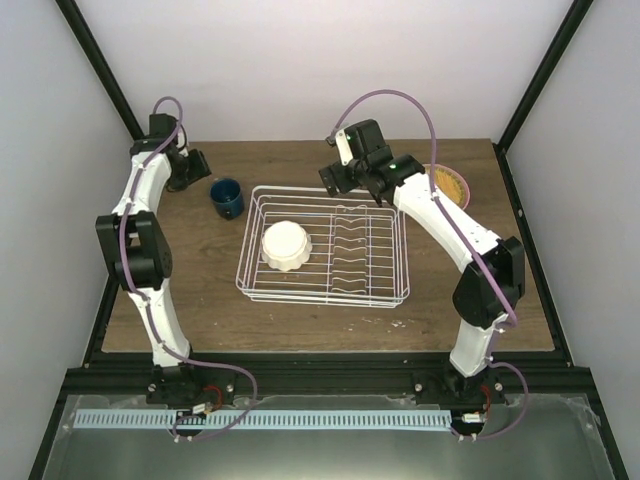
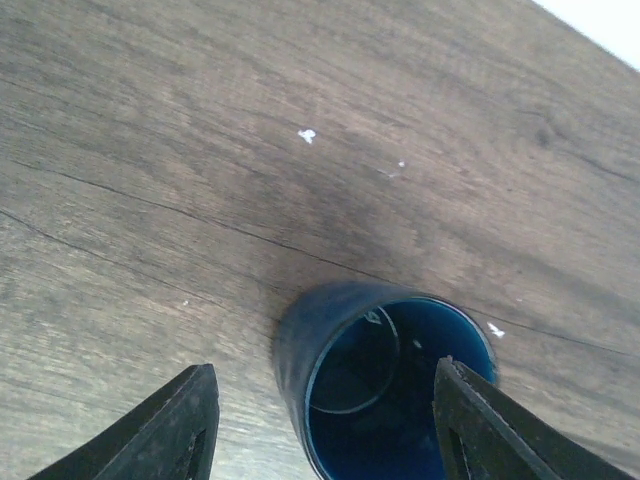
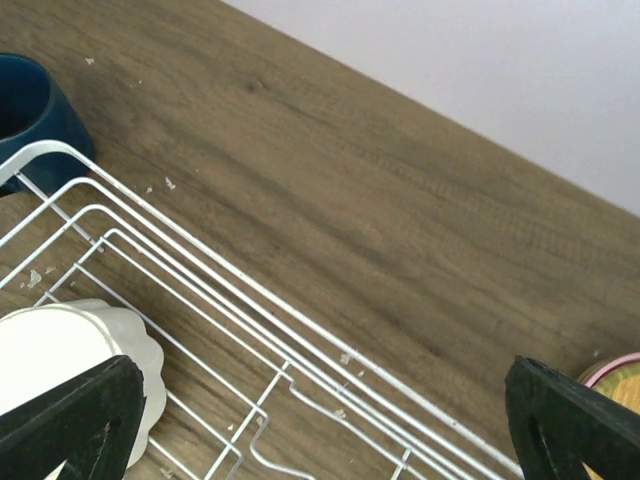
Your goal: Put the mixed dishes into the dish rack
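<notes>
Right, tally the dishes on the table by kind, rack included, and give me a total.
Mug: 1
Bowl: 1
Plates: 2 showing, yellow on pink; others may be hidden
Dish rack: 1
Total: 5

Overhead view spans table (image 1: pixel 300 165); both close wrist views share mug (image 2: pixel 390 390)

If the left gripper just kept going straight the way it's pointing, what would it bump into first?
Most likely the small dark blue mug, upright on the wooden table: it sits right ahead of the partly open left gripper, though depth is hard to judge.
</notes>
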{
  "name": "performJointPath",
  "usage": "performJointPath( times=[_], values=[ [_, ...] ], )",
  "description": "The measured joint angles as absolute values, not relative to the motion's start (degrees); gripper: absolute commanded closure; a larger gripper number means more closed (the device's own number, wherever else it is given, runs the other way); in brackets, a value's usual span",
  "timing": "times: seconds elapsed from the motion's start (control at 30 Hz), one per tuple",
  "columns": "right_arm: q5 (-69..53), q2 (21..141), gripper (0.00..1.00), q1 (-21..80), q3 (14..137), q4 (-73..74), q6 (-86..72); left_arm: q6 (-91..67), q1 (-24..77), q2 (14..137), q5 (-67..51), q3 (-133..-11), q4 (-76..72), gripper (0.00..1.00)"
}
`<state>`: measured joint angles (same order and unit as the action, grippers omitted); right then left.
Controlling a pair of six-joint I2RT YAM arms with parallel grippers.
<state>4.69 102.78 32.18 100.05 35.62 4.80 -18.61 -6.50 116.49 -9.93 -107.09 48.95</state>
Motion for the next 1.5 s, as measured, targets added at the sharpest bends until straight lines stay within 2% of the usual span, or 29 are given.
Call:
performJointPath(
  times=[0.33,0.67,1.17,1.37,1.5],
  values=[
    [4.40,103.35,0.00,32.05,100.05,38.19,0.97,-16.14,-6.50,126.72,-7.84,-114.26,52.84,0.43],
    [5.17,103.66,0.00,32.05,100.05,38.39,-0.08,-14.79,-4.89,130.17,-10.17,-117.86,53.23,0.44],
    [6.17,105.93,0.00,32.05,100.05,38.57,0.40,-12.86,-3.05,128.42,-10.11,-110.83,53.49,0.46],
    [6.11,107.15,0.00,32.05,100.05,38.59,0.89,-12.71,-3.05,128.42,-9.93,-110.41,53.41,0.72],
    [6.09,107.46,0.00,32.05,100.05,38.59,1.08,-12.93,-3.07,128.42,-9.45,-110.41,52.77,0.84]
  ],
)
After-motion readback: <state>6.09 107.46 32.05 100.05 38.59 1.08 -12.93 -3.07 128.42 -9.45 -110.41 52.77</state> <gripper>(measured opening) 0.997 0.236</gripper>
